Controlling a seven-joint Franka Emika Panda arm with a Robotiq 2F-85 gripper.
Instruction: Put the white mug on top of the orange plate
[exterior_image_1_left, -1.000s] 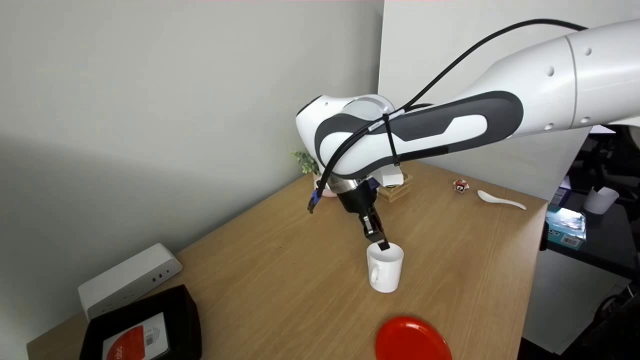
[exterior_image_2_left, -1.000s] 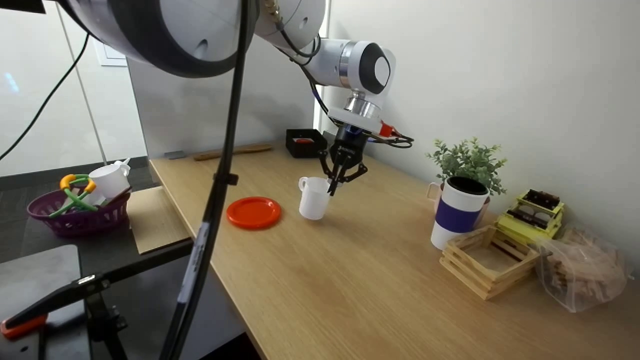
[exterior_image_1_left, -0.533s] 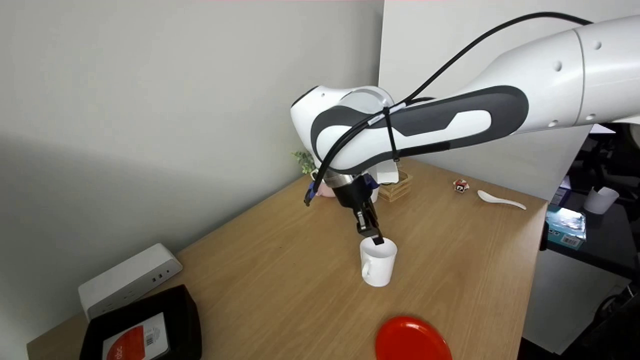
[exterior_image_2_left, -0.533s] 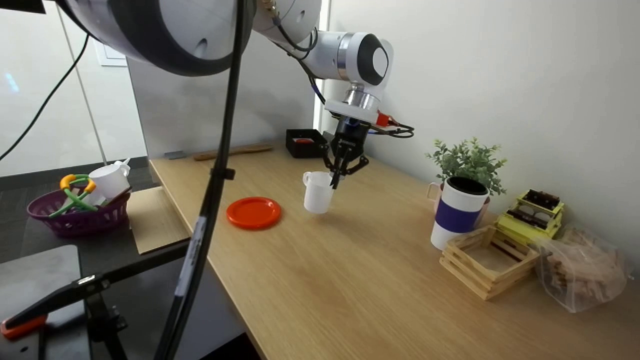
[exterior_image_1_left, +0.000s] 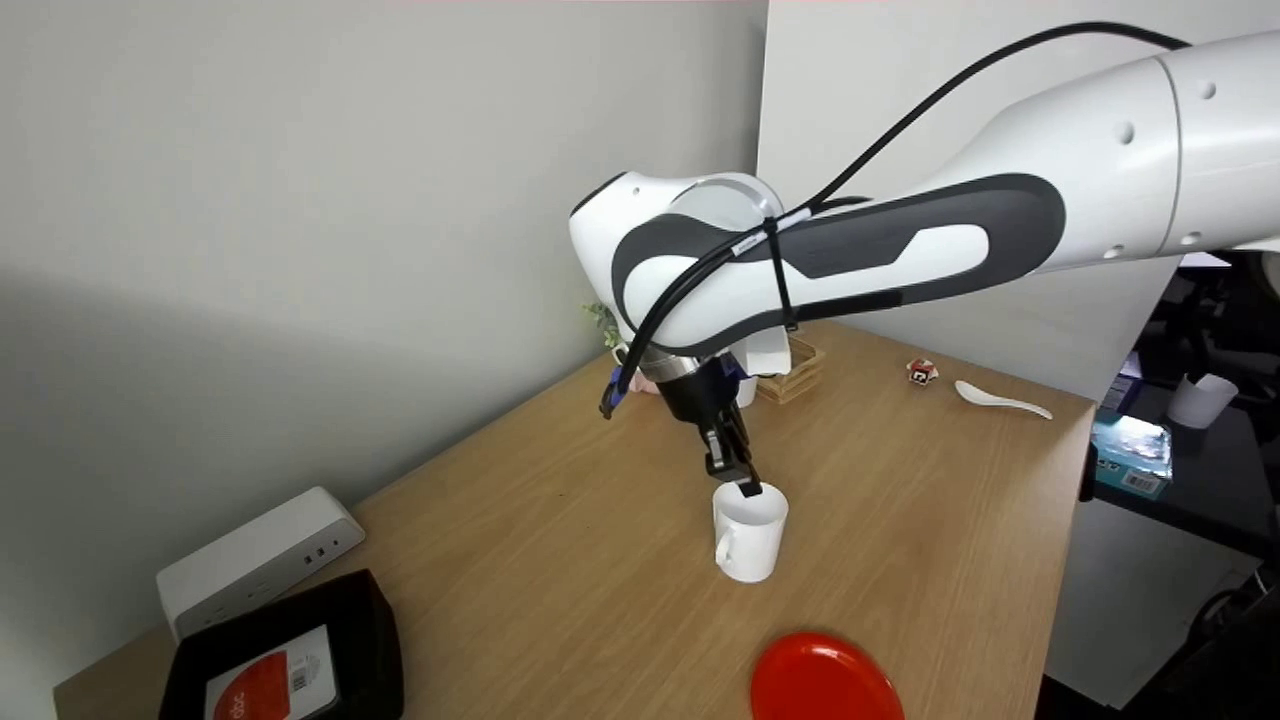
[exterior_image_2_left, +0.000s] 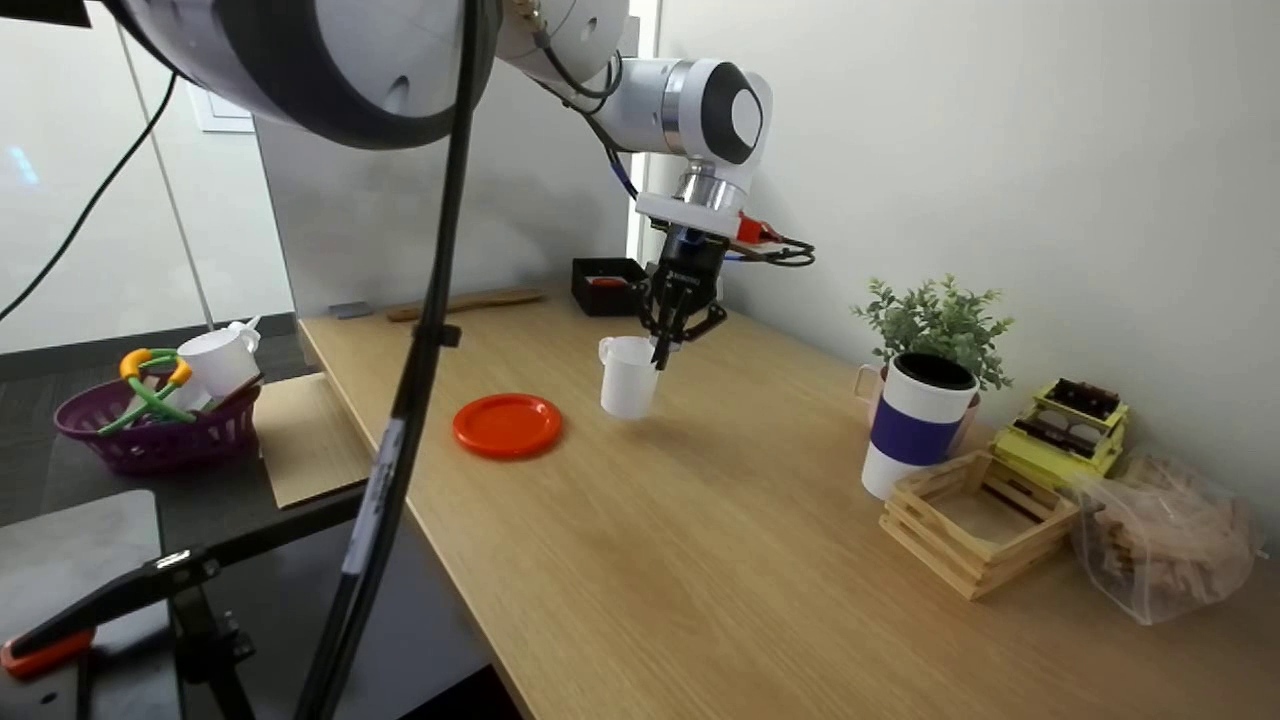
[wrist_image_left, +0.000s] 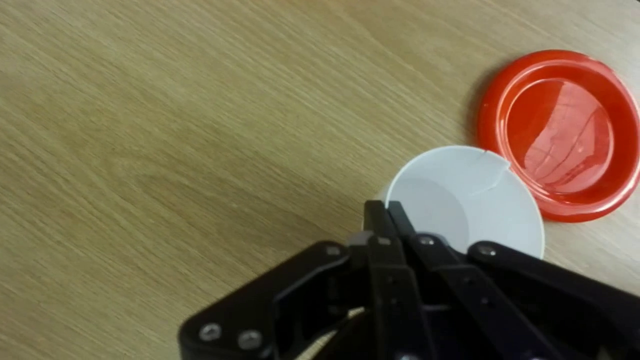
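Fingertips almost together, the gripper (wrist_image_left: 385, 204) pinches the wall of the white mug (wrist_image_left: 467, 197), one tip inside the rim and one outside, with only that thin wall between them. Since the mug hangs off one side of the pinch, a sharp arm move could make it swing or twist in the grip. It looks close to upright in both exterior views and seems to be off the table (exterior_image_2_left: 700, 560), though the gap underneath is hard to judge.

In an exterior view the orange plate (exterior_image_2_left: 508, 427) lies left of the mug and slightly nearer, so the placing is yet to come. Its raised rim is the likely trouble: stopping short of the middle would set the base partly on that edge and tip the mug, while crossing too low could shove the plate along. Releasing too high might topple it. Farther out, the wooden crate (exterior_image_2_left: 950, 550) and banded tumbler (exterior_image_2_left: 918, 425) stand well to the right, unlikely to interfere.
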